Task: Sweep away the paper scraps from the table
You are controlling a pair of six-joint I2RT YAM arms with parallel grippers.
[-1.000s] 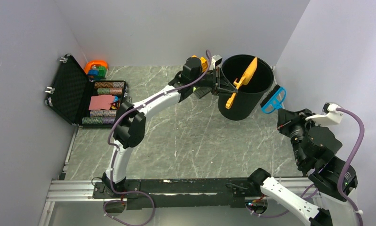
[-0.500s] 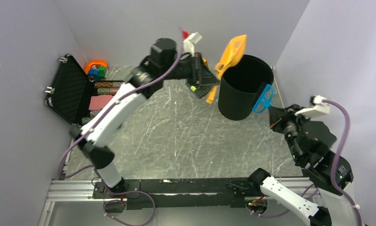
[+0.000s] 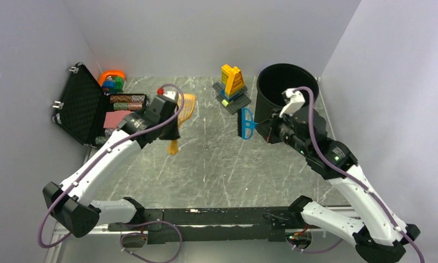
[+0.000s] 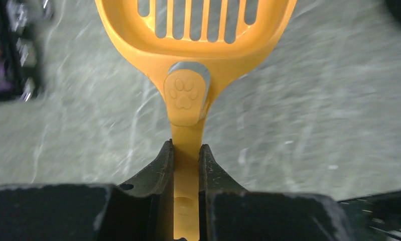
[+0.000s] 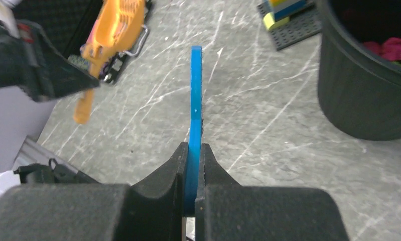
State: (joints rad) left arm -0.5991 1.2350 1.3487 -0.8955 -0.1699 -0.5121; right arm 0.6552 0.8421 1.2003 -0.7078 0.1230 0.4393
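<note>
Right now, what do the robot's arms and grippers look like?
The left arm and right arm are slim white tubes linked by chunky black joints. A purple cable loops along each. The left gripper and right gripper each have two black, wedge-shaped fingers.

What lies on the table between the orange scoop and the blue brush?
Nothing: in the top view that stretch of table is bare from scoop to brush.
</note>
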